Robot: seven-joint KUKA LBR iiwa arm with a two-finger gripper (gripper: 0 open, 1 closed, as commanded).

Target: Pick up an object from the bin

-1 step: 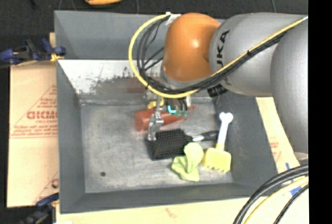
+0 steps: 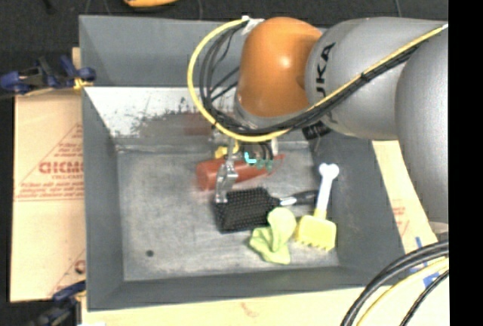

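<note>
My gripper [image 2: 223,187] hangs below the orange wrist cover near the middle of the bin. Its tip comes down between a red-orange elongated thing [image 2: 207,173] and the upper left corner of a black brush head [image 2: 244,210]. The red-orange thing lies across the bin behind the gripper and is partly hidden by it. Whether the gripper touches either thing is hidden.
Right of the black brush lie a crumpled yellow-green soft thing [image 2: 275,236] and a yellow scrubber with a white handle [image 2: 325,189]. The left half of the bin floor is bare grey metal. The arm and its cables cover the bin's back right.
</note>
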